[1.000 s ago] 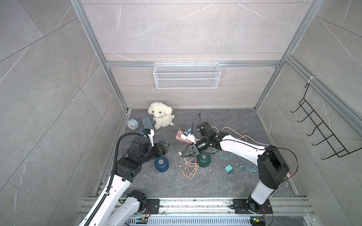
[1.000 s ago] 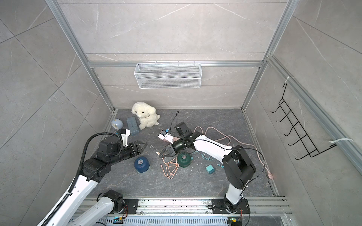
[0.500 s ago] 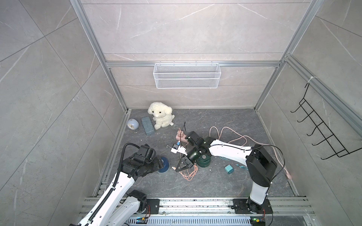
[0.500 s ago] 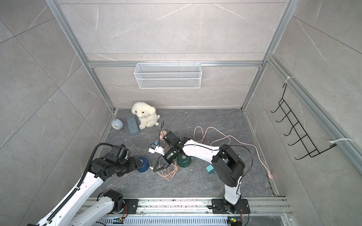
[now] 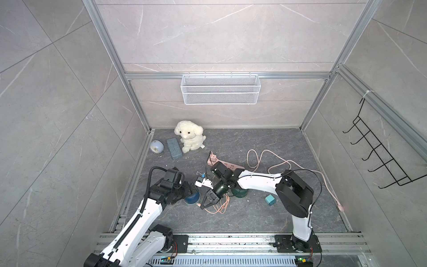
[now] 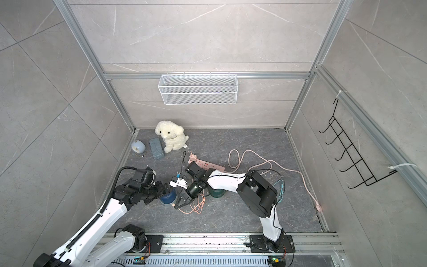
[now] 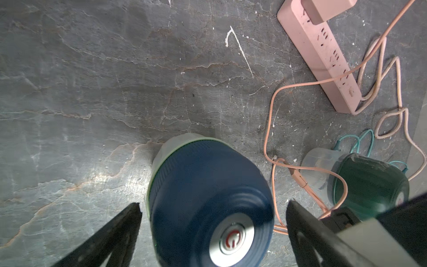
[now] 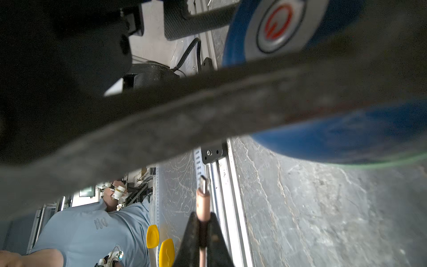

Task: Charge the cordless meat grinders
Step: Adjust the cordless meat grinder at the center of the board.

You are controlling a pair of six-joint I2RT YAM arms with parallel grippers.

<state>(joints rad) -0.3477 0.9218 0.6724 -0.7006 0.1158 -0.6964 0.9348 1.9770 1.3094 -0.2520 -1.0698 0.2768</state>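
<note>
The navy blue grinder (image 5: 191,198) (image 7: 208,196) stands upright on the dark floor, silver hub up. My left gripper (image 5: 190,188) (image 7: 213,203) is open and straddles it, a gap showing on each side. The dark green grinder (image 5: 240,193) (image 7: 369,185) stands just to its right, partly under my right arm. My right gripper (image 5: 203,207) (image 8: 203,222) is shut on the salmon-pink charging plug (image 8: 203,194), whose metal tip sticks out past the fingertips, low beside the navy grinder (image 8: 346,136). In both top views its cable (image 6: 196,207) loops on the floor between the grinders.
A pink power strip (image 5: 227,165) (image 7: 323,57) lies behind the grinders, its cord (image 5: 277,165) running right. A teal cube (image 5: 270,199) and teal cable (image 6: 279,185) lie by the right arm. Plush dog (image 5: 189,138), grey-blue block (image 5: 174,148) and pale ball (image 5: 157,146) sit far left.
My left gripper has come down and forward over the navy grinder and opened wide around it. My right arm has come down and toward the front, slightly left, bringing the plug in beside the navy grinder.
</note>
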